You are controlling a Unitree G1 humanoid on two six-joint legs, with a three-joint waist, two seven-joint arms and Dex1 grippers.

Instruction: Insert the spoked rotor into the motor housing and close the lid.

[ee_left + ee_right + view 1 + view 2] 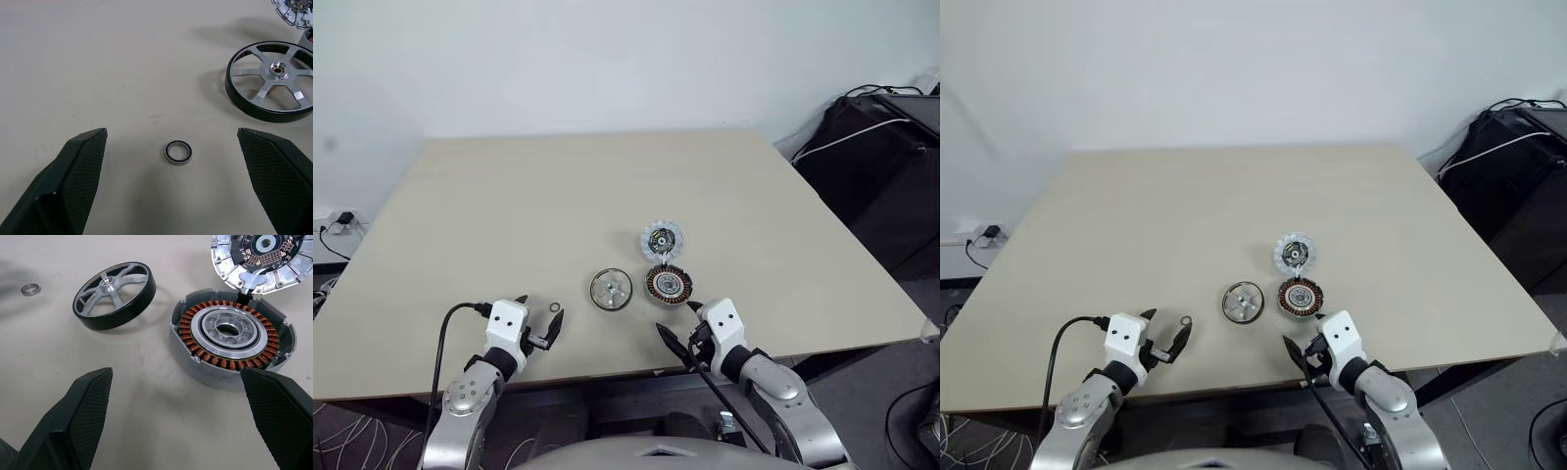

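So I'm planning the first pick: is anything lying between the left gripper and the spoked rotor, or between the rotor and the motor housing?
A small ring lies on the table right ahead of the open left gripper, left of the spoked rotor. Between the rotor and the motor housing there is only bare table. The lid sits behind the housing.

Your beige worktop [558, 196] carries the spoked rotor [610, 290], motor housing [669, 285], lid [662, 239] and a small ring [554, 307].

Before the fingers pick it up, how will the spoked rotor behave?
The spoked rotor looks like rigid metal, so probably stiff and fairly heavy. Its smooth dark rim may slip. Lying flat on the table, it should slide, not roll.
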